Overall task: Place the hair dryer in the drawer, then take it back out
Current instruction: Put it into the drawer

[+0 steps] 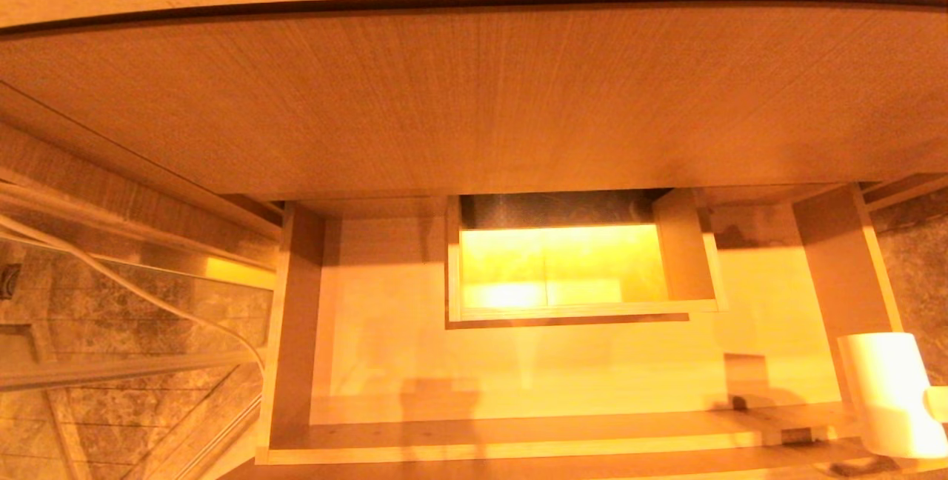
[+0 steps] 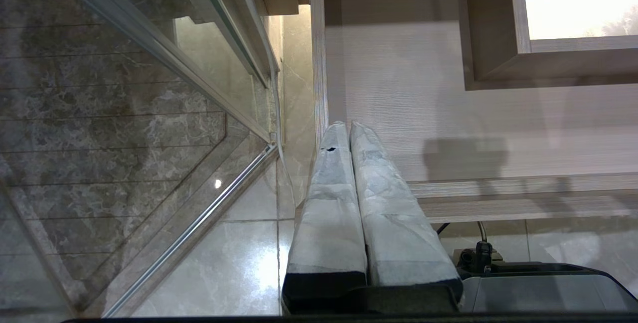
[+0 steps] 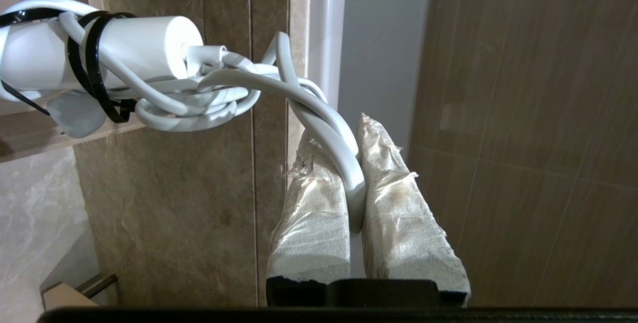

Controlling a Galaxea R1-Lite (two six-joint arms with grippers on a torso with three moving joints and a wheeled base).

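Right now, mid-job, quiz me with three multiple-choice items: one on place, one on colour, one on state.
1. Where is the hair dryer?
A. at the drawer's right front corner
B. in the boxed cut-out
C. on the floor

2. What colour are the ties around its cord?
A. red
B. black
C. white

3. What is the right claw doing?
A. open, holding nothing
B. shut on the barrel
C. shut on the cord

Key: A, the head view shows it beside the drawer corner; B, dark bands; C, the cord runs between its fingers.
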